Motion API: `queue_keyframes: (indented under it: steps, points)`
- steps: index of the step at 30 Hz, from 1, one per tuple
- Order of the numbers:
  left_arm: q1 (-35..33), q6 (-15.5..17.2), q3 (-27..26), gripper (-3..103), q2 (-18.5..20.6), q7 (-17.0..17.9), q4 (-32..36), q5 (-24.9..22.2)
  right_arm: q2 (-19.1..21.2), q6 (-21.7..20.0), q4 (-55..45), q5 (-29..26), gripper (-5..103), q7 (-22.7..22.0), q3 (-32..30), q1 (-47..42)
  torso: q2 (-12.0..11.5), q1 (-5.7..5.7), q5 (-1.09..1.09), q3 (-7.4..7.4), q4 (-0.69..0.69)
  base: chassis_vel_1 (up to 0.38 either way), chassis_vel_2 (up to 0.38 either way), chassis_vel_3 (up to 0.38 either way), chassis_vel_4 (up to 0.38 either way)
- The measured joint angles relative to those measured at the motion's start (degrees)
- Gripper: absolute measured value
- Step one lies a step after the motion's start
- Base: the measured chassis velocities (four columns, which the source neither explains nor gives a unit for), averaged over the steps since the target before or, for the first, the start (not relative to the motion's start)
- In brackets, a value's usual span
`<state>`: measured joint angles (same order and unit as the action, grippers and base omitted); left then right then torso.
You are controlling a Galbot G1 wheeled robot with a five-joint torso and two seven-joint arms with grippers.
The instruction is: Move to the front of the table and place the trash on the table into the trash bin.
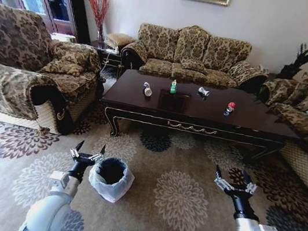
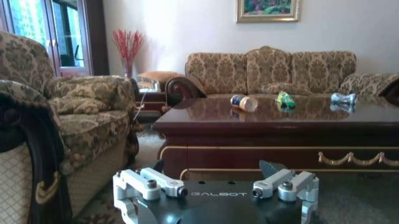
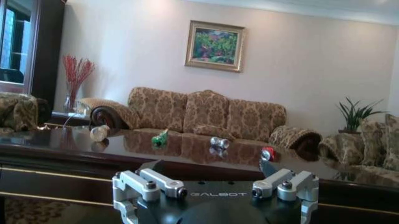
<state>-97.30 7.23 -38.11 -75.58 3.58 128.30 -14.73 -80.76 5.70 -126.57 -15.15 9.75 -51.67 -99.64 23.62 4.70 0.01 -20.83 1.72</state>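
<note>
Table [image 1: 201,114]: dark, glossy, gold-trimmed apron. On it lie the whitish blue-capped bottle [image 1: 147,89], green packet [image 1: 173,87], silver can [image 1: 203,92] and red can [image 1: 229,108], well apart. Short of the table, the bag-lined trash bin [image 1: 110,178] stands on the carpet. Left gripper [image 1: 89,151] hovers beside the bin, fingers spread; right gripper [image 1: 231,177] likewise, empty.

red can [image 3: 267,153] partly hidden behind the right pincer [image 3: 210,169], labels perhaps unreadable.
</note>
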Motion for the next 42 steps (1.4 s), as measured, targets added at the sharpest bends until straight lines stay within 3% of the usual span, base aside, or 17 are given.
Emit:
queue_keyframes:
  steps: [7, 11, 17, 33, 37, 39, 40, 42]
  points:
    - [0.33, 1.98, -0.14, 100, 0.80, -0.04, -1.47, -1.44, -0.20, 0.32, -0.10, 0.01, 100, -0.16, -0.20, -0.28, -1.56, -0.59, -0.01, 0.98, 0.00, 0.000, 0.000, 0.000, 0.000]
    - [1.35, 5.63, 0.00, 100, 1.87, -0.60, -3.16, -3.83, -0.20, 0.34, -0.50, -0.18, 100, -0.24, -0.30, -0.28, -2.77, -1.04, -0.01, 1.74, 0.00, 0.000, 0.000, 0.000, 0.000]
    - [2.44, 8.01, 0.30, 100, 2.88, -0.50, -4.18, -4.53, -0.51, 0.81, -0.58, -0.32, 100, -0.32, -0.46, -0.71, -4.12, -1.58, -0.01, 2.53, 0.00, 0.000, 0.000, 0.000, 0.000]
    - [6.09, 10.56, -0.64, 100, 4.69, 0.49, -8.43, -7.07, -1.57, 1.39, -0.53, 0.12, 100, -0.75, -0.51, -1.48, -7.62, -2.80, -0.01, 4.82, 0.00, 0.000, 0.000, 0.000, 0.000]
    - [7.89, 13.98, -0.81, 100, 5.91, 1.34, -10.76, -8.64, -1.89, 1.79, -0.38, 0.22, 100, -0.76, -0.66, -1.79, -8.46, -3.06, -0.01, 5.40, 0.00, 0.000, 0.000, 0.000, 0.000]
    - [9.32, 19.65, -0.46, 100, 7.73, 1.41, -12.67, -10.90, -1.90, 1.92, -0.36, 0.23, 100, -0.87, -0.89, -1.92, -8.90, -3.18, -0.01, 5.72, 0.00, 0.000, 0.000, 0.000, 0.000]
    - [9.32, 19.65, -0.46, 100, 7.73, 1.41, -12.67, -10.90, -1.90, 1.92, -0.36, 0.23, 100, -0.87, -0.89, -1.92, -8.90, -3.18, -0.01, 5.72, 0.00, 0.000, 0.000, 0.000, 0.000]
    - [12.05, 24.80, 0.42, 100, 9.42, 1.87, -15.14, -13.83, -1.98, 2.00, -0.36, 0.27, 100, -1.29, -1.12, -2.03, -9.06, -3.22, -0.01, 5.86, 0.01, 0.000, 0.000, 0.000, 0.000]
